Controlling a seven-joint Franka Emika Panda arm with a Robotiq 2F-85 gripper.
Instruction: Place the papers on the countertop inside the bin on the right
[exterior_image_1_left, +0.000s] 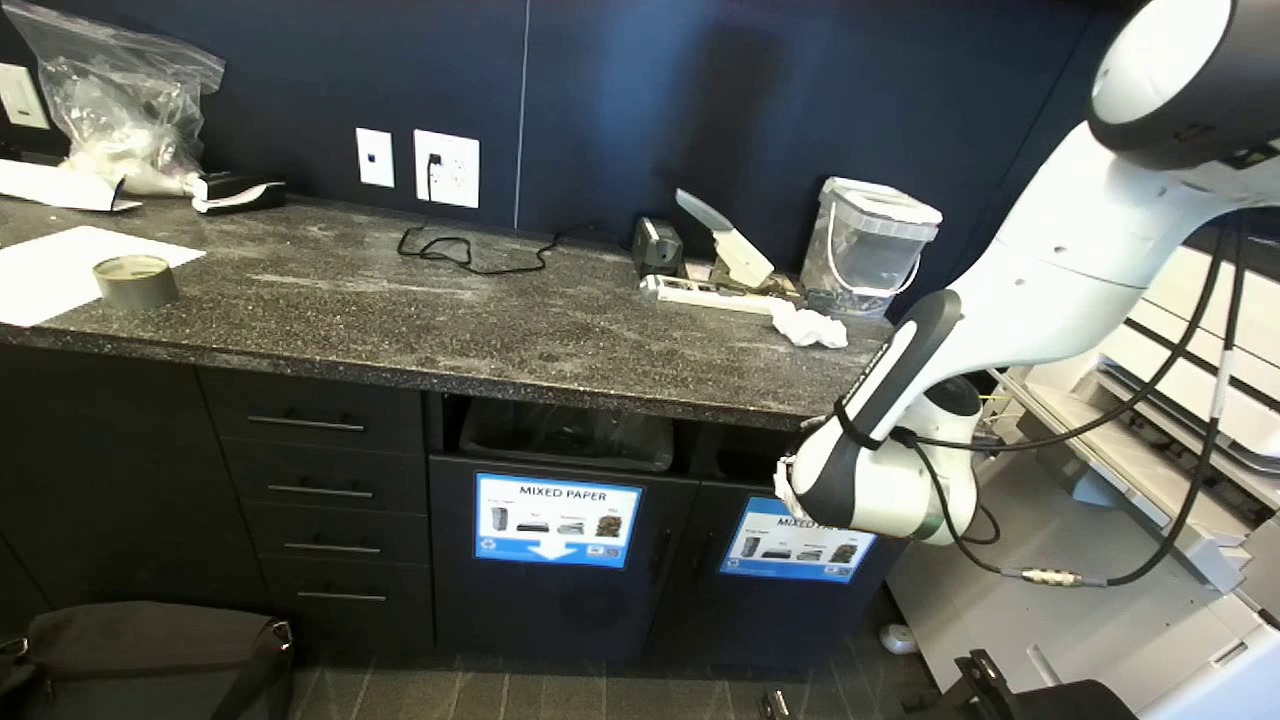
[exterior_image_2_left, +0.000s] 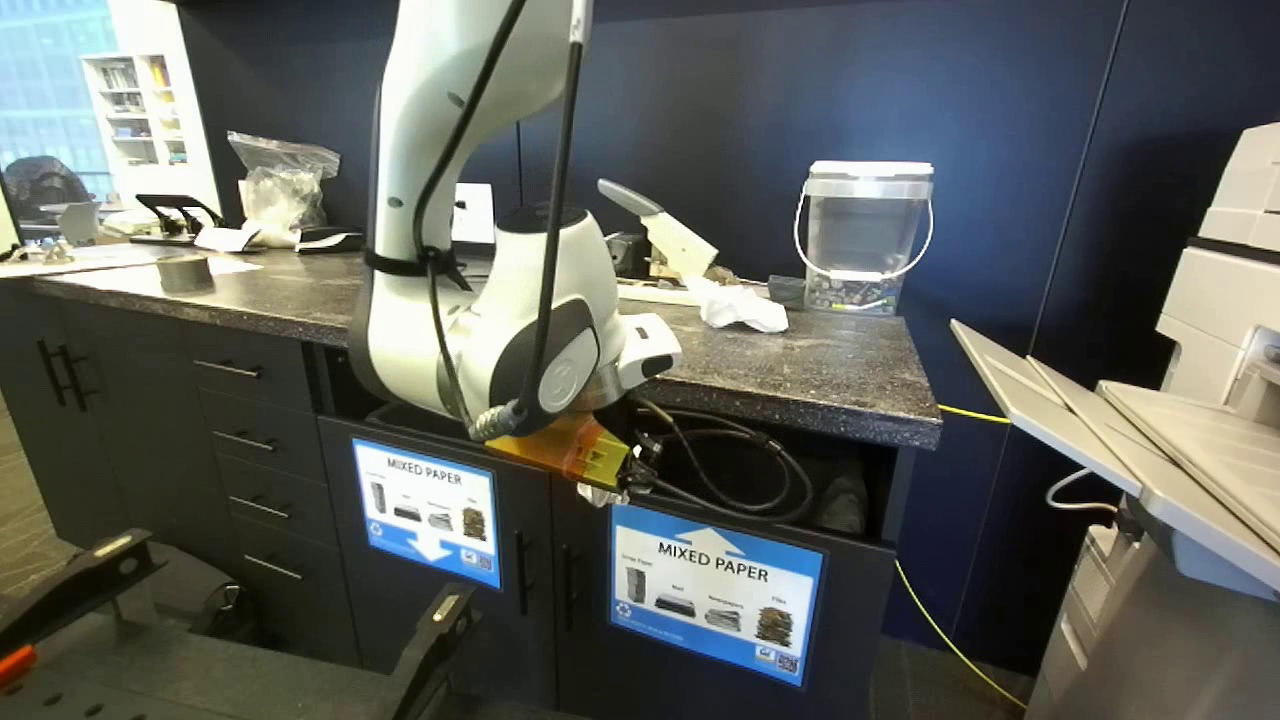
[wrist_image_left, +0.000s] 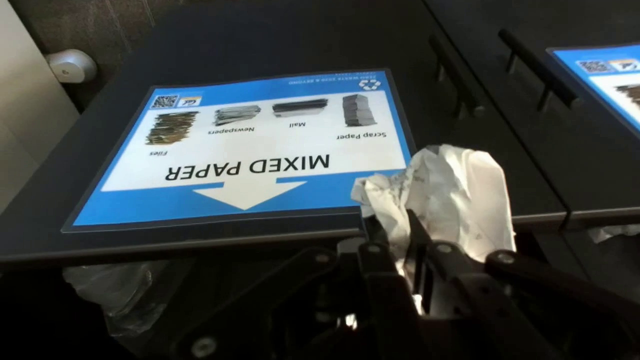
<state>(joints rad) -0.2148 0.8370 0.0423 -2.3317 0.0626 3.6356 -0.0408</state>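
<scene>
My gripper (wrist_image_left: 391, 220) is shut on a crumpled white paper (wrist_image_left: 465, 195), which sticks out past the fingertips. In the wrist view the paper overlaps the top edge of the right bin's front (wrist_image_left: 300, 45), by its label's corner. In an exterior view the gripper (exterior_image_2_left: 632, 478) is low at the left end of the right bin's slot, with a bit of the held paper (exterior_image_2_left: 600, 494) below it. The right bin's front (exterior_image_2_left: 853, 600) has a blue-and-white MIXED PAPER label. Another crumpled paper (exterior_image_1_left: 808, 328) lies on the dark speckled countertop (exterior_image_1_left: 560, 335); it also shows in an exterior view (exterior_image_2_left: 745, 307).
The twin bin's label (exterior_image_1_left: 558, 520) is to the left. A translucent tub (exterior_image_1_left: 865, 245) and a raised stapler (exterior_image_1_left: 735, 250) stand behind the loose paper. A tape roll (exterior_image_1_left: 135, 283) and a plastic bag (exterior_image_1_left: 130, 125) are at the far left. A printer (exterior_image_2_left: 1220, 330) stands at the right.
</scene>
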